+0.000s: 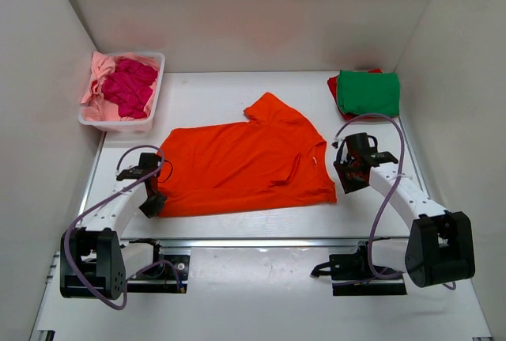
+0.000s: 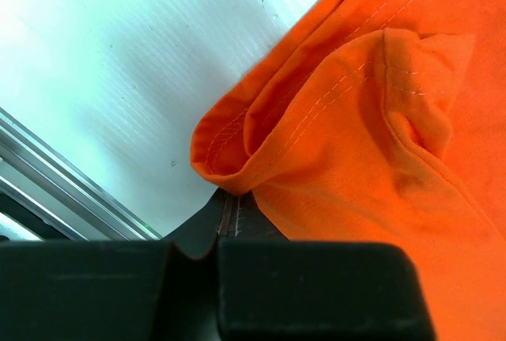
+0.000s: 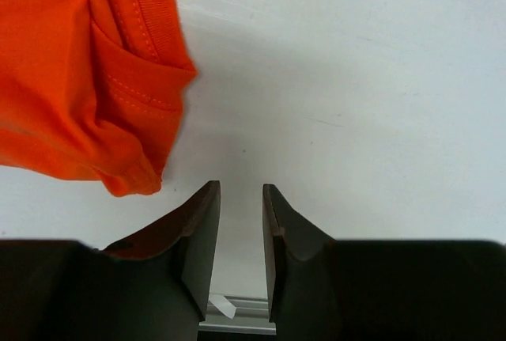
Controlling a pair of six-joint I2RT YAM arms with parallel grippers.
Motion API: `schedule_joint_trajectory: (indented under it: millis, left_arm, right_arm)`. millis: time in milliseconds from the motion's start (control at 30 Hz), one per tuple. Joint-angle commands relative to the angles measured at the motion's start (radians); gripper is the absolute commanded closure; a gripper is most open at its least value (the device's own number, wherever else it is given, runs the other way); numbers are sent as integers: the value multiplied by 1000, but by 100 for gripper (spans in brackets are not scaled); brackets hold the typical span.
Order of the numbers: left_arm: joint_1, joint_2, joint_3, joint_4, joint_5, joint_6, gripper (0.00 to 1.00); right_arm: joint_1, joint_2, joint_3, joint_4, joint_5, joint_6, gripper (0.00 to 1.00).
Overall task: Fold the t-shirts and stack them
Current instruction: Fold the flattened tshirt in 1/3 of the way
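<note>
Orange t-shirt [image 1: 245,168], laid nine-to-three, is pinched at its nine o'clock hem by the left hand [image 2: 227,213]. The right hand [image 3: 241,192] is spread, empty, beside three o'clock.

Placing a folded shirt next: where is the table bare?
Bare: the back strip between the white plastic basket and the folded green t-shirt, behind the spread bright orange t-shirt. Crowded: the centre, under that shirt.
</note>
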Motion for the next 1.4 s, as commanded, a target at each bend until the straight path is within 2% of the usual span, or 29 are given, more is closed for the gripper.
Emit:
schedule_joint_trajectory:
  millis: [0,100,267,433,600,733,1000,1167,1233,1267,1367]
  left_arm:
    - [7,-14,9,9,-33,16,100]
    - [6,-28,10,12,-31,11,100]
    - [5,-40,2,17,-23,-1,100]
    - [2,-62,-11,21,-25,-7,100]
    - [3,-66,-11,26,-14,-4,100]
    - [5,-68,-16,27,-10,-10,100]
    - [7,-74,-17,33,0,2,100]
    - [8,-72,-19,37,4,13,100]
    - [6,-72,-19,32,3,10,100]
    - [6,-72,-24,41,6,11,100]
    - [8,-80,-19,41,7,18,100]
  right_arm:
    - [-26,-7,61,-10,-69,39,74]
    - [-31,-8,66,-10,-261,104,73]
    - [-29,-20,-26,14,-413,233,69]
    - [-83,19,-42,43,-453,350,67]
    - [-161,-19,-65,88,-553,424,73]
    - [-227,-53,-103,68,-571,496,71]
    - [-284,-108,-219,76,-568,666,69]
    - [-356,-175,-267,76,-512,732,67]
    - [-366,-183,-285,95,-525,775,69]
    - [-369,-191,-290,97,-528,816,73]
    - [-402,-188,-307,112,-578,869,71]
